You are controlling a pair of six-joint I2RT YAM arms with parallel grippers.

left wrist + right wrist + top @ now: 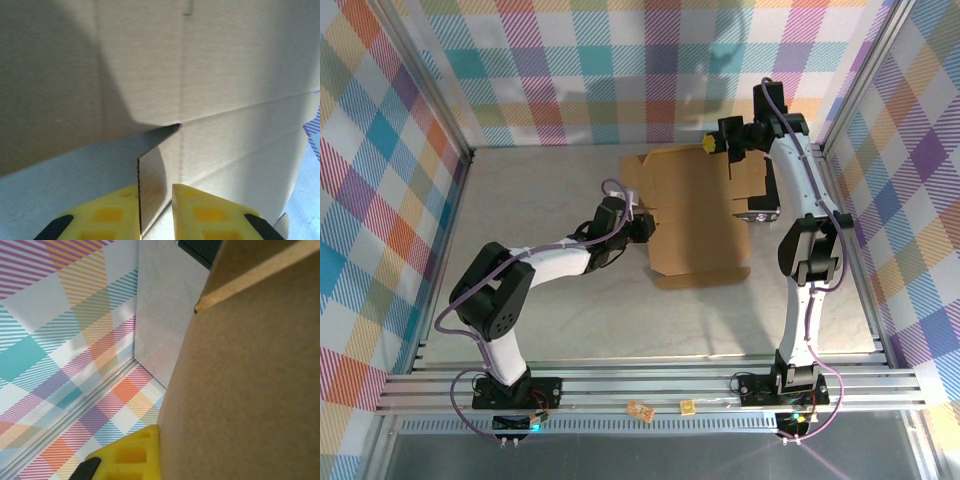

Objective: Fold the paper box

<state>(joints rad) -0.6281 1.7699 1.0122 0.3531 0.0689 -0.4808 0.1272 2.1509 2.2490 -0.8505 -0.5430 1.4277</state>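
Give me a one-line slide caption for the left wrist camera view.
Left end effector part open around the edge of a paper box flap, seen close up.

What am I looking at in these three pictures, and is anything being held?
These are two robot arms bolted at the near edge of a table, each ending in a two-finger gripper with yellow fingers. The top picture looks down from above and behind the arms. The other two come from cameras on the wrists. On the table lies the paper box, a brown cardboard sheet, partly folded up. The left gripper is part open around a flap at the sheet's left edge. The right gripper is shut at the far right corner, with cardboard against its finger. Whether it pinches the cardboard, I cannot tell.
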